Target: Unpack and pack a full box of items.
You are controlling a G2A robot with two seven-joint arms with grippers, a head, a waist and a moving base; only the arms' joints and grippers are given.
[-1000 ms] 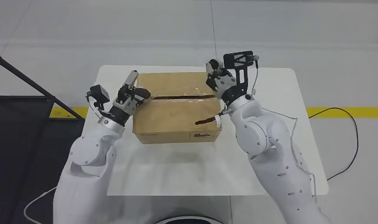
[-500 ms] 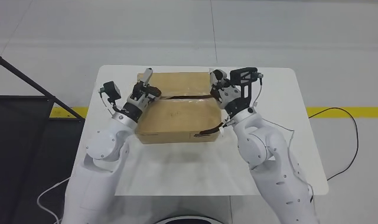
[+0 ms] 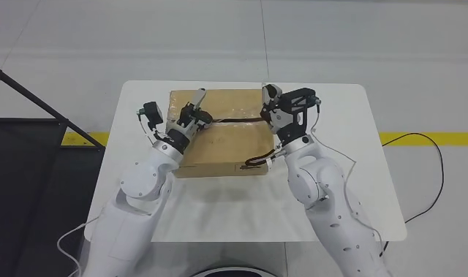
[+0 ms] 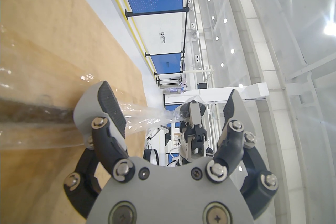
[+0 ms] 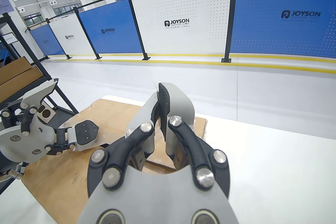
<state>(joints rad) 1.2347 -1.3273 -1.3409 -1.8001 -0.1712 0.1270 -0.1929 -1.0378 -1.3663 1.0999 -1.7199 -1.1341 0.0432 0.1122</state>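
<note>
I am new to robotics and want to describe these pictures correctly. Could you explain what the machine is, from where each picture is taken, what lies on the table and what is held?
This is a two-armed robot. The top view looks down from above its arms; the other two pictures come from a camera on each wrist, showing that arm's jaws close up. On the white table lies a closed cardboard box, its seam covered with clear tape. The jaws of the left arm stand open over the box, holding nothing. The jaws of the right arm are shut and seem to pinch a strip of that tape, lifted off the box.
</note>
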